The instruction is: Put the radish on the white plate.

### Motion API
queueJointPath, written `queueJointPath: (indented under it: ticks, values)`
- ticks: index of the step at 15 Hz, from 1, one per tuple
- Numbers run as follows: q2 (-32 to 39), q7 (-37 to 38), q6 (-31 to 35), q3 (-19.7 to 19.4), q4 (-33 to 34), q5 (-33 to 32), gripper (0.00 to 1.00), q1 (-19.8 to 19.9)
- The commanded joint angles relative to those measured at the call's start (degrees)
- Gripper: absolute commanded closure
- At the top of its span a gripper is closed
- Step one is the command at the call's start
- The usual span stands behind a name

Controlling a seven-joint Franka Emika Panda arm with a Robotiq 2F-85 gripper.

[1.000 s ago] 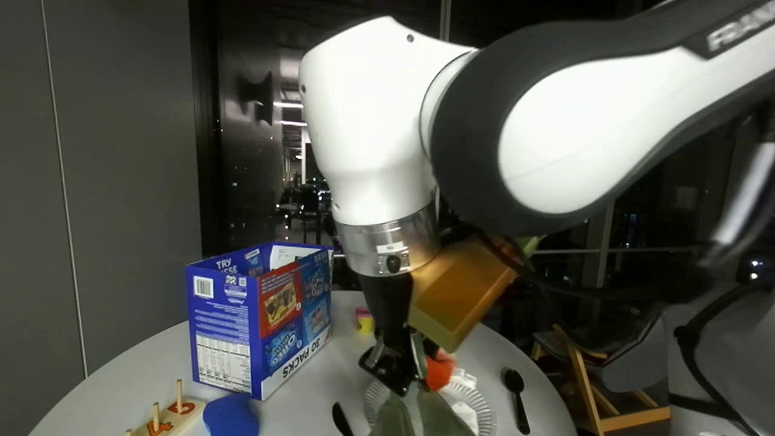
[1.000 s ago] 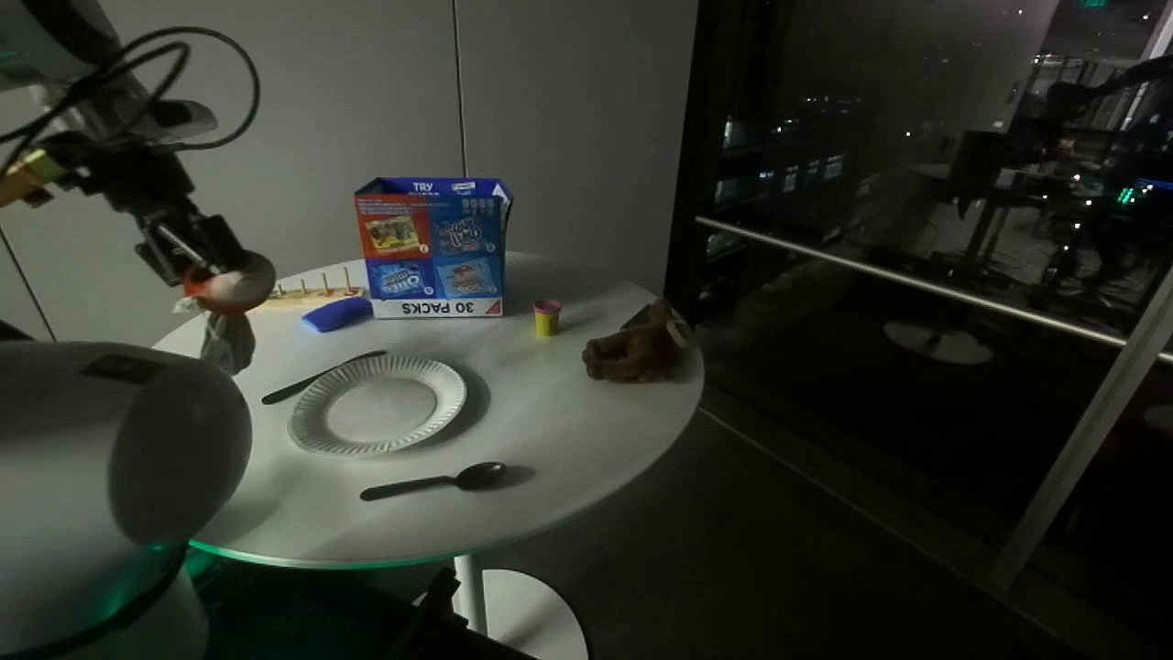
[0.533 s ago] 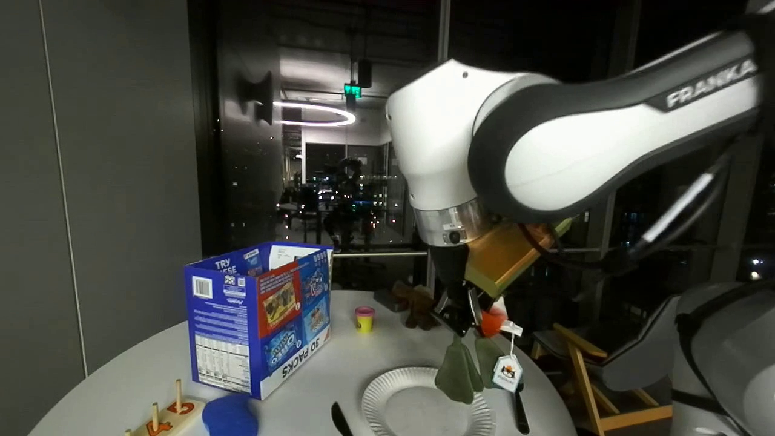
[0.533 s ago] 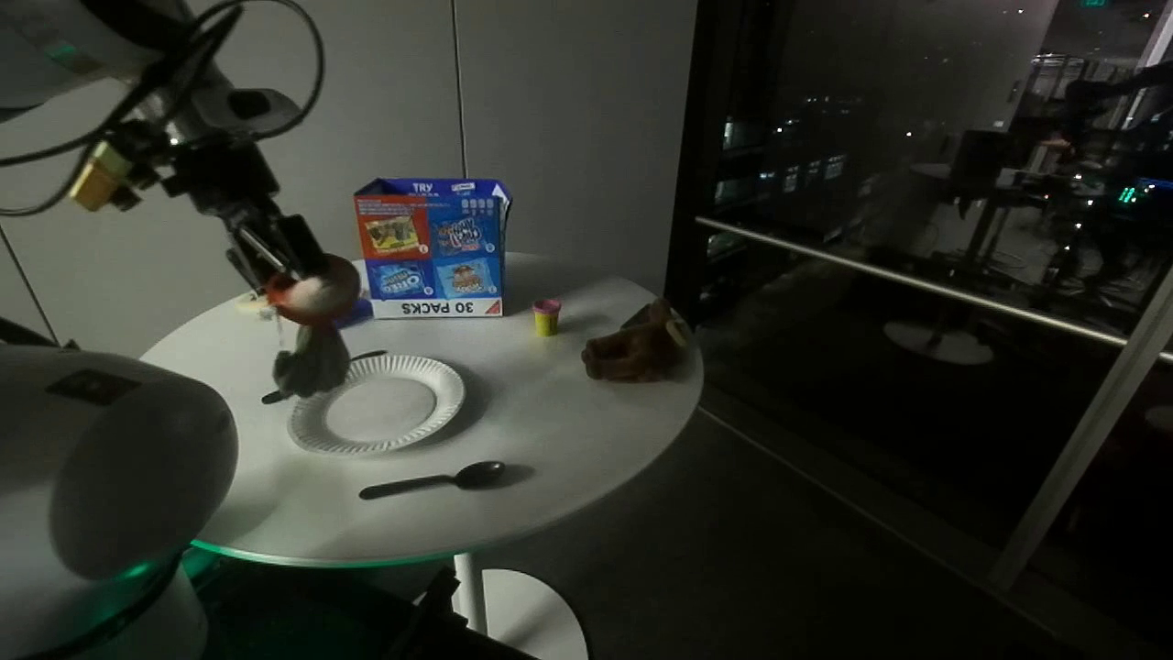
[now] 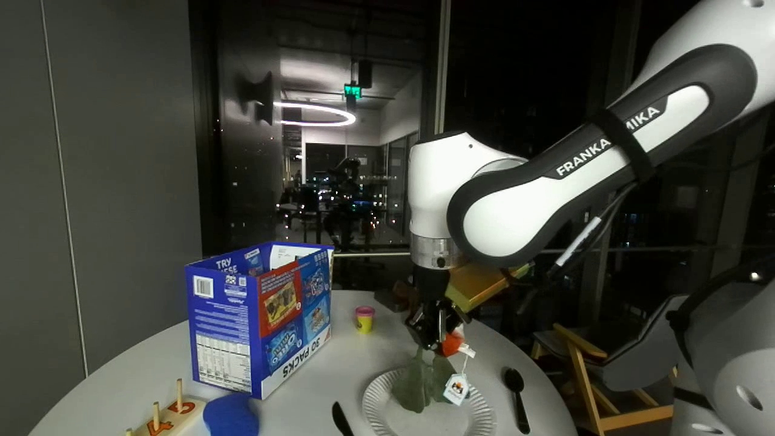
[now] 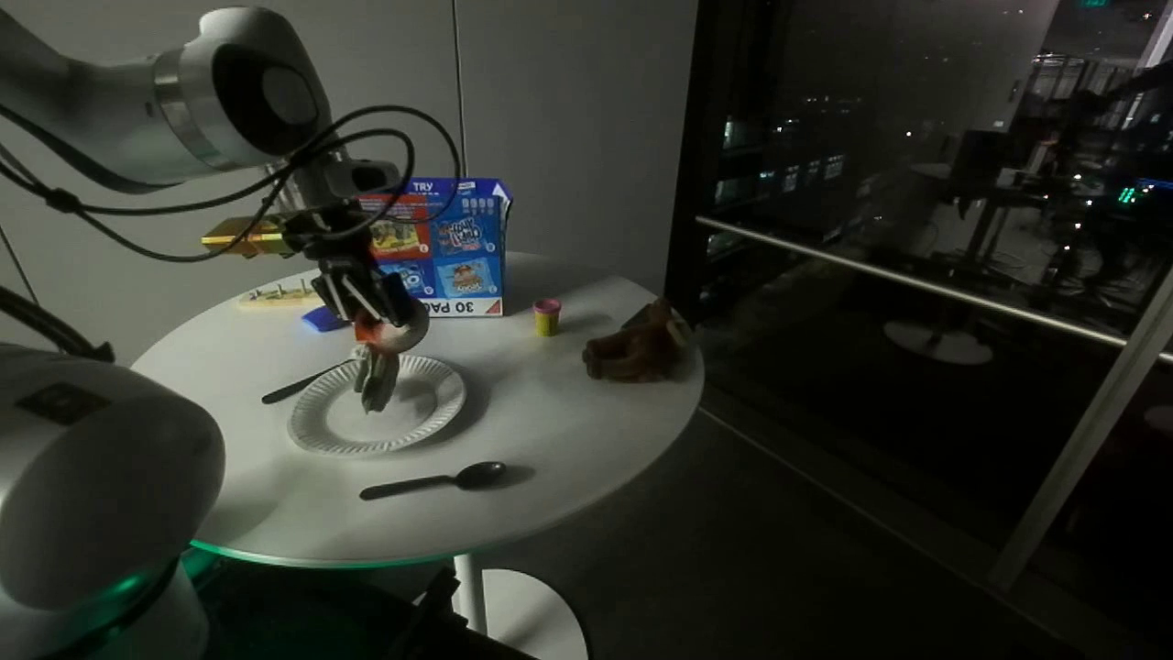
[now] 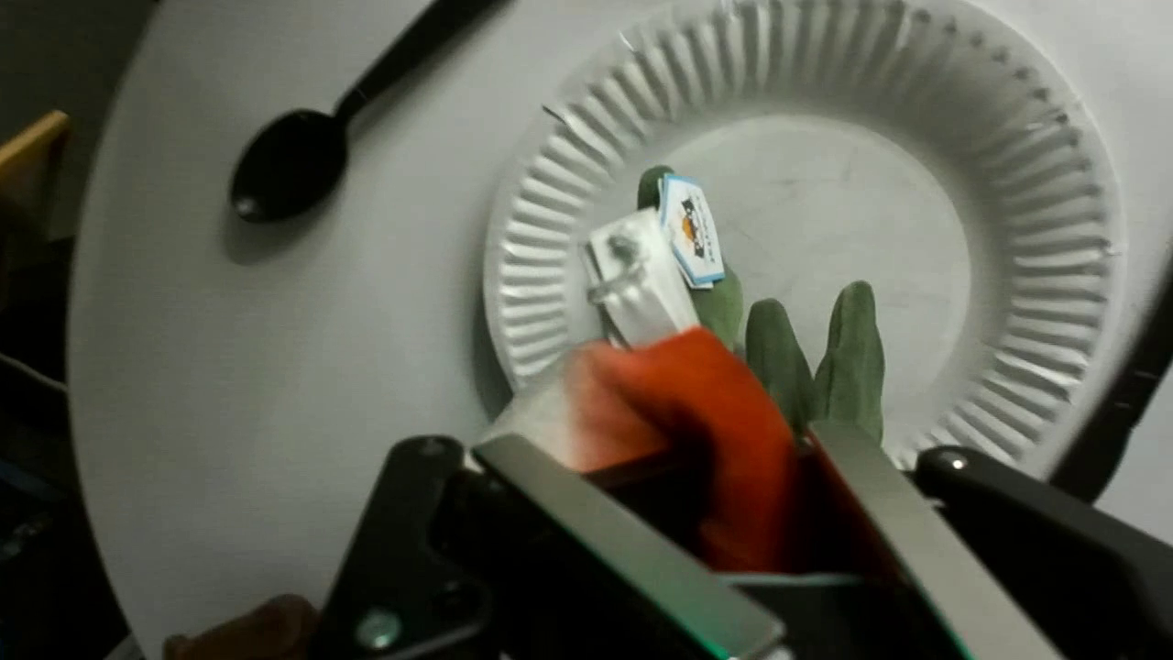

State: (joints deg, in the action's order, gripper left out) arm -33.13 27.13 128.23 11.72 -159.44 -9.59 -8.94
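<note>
The radish is a red-orange and white plush toy with green leaves and a paper tag. It shows in both exterior views (image 5: 452, 344) (image 6: 406, 332) and in the wrist view (image 7: 706, 385). My gripper (image 5: 433, 346), also in the wrist view (image 7: 674, 445), is shut on its red-orange body. The gripper holds it above the white plate (image 5: 378, 407), with the leaves hanging down over the plate's middle. I cannot tell whether the leaf tips touch the plate. The plate's fluted rim also shows in the exterior view (image 6: 316, 426) and the wrist view (image 7: 1054, 302).
A black spoon (image 6: 431, 483) and a black knife (image 6: 302, 385) flank the plate. A tall blue carton (image 5: 224, 327), a yellow tub with pink lid (image 6: 546, 317), a brown object (image 6: 637, 348), a blue item (image 5: 231, 415) and a wooden peg board (image 5: 169, 418) stand around the table.
My gripper has carried the radish from beside the plate, near the robot's base, to over the plate and lowered it. The gripper has stayed shut on it.
</note>
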Motion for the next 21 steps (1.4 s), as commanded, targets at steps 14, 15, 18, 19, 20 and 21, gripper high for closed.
queueJointPath:
  ticks: [14, 15, 18, 19, 20, 21]
  values:
    - [8.11, -18.64, 8.53, -4.64, 0.8, 13.33, 0.11, -0.25]
    - [7.71, -18.37, 7.52, -4.46, 1.37, 13.07, 0.01, -0.02]
    - [4.79, -16.84, 2.61, -3.61, 3.2, 11.83, 0.0, 0.49]
    - [3.63, -16.38, 0.85, -3.36, 3.68, 11.65, 0.0, 0.54]
    - [2.2, -15.86, -1.27, -3.07, 4.29, 11.48, 0.0, 0.6]
    - [0.78, -15.65, -3.67, -2.92, 4.96, 11.5, 0.0, 0.56]
